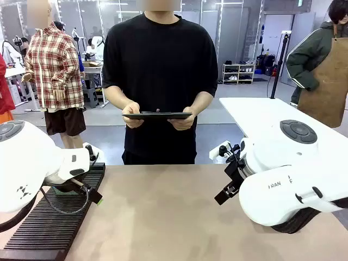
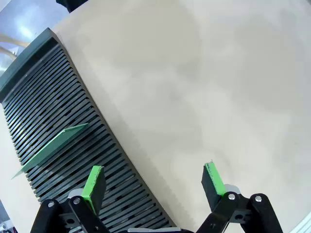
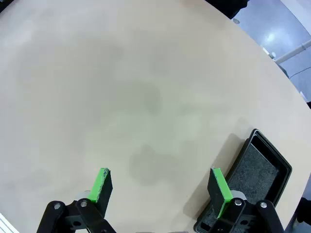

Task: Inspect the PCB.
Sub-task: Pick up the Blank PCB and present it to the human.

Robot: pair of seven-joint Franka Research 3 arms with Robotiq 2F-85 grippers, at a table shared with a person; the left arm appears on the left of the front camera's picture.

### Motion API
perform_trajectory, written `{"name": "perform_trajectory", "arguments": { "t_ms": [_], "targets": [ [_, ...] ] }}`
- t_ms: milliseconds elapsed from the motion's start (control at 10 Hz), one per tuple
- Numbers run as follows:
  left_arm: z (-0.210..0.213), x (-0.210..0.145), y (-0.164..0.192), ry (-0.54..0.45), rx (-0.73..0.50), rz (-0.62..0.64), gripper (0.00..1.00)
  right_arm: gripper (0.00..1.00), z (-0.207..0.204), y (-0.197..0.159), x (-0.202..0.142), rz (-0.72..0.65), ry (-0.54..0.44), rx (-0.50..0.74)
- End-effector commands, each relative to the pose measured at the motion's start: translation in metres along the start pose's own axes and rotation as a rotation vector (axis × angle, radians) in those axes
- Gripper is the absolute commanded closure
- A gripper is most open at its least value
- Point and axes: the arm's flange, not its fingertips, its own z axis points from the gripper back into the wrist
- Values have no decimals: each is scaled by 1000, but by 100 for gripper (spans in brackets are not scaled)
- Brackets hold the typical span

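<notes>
We see the PCB (image 2: 53,144), a thin pale green board, standing on edge and leaning in the slots of a black ribbed rack (image 2: 53,87) that lies on the desk (image 1: 174,217). The left gripper (image 2: 153,171) hangs above the rack's border, its green-padded fingers spread wide with nothing between them, apart from the board. The right gripper (image 3: 159,174) is likewise spread and empty over bare desk. A black rectangular tray (image 3: 265,167) with a dark speckled floor lies near the desk's rim, just beside one finger. The desk top is a matt, pale tan sheet with faint darker blotches. In the front view the rack runs along the left side of the desk, and a person (image 1: 160,65) in a black shirt stands at the far side holding a dark flat panel (image 1: 156,115) level in both hands. Behind lie a grey floor, glazed partitions, a white table (image 1: 255,111), a low shelf unit (image 1: 238,73) and a second person (image 1: 326,70) in a brown apron.
</notes>
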Motion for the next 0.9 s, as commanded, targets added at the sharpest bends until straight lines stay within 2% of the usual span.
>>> {"name": "perform_trajectory", "arguments": {
  "t_ms": [0,800],
  "targets": [
    [0,0,-1,0,0,-1,0,0,0,0,0,0,0,0],
    [0,0,-1,0,0,-1,0,0,0,0,0,2,0,0]
  ]
}}
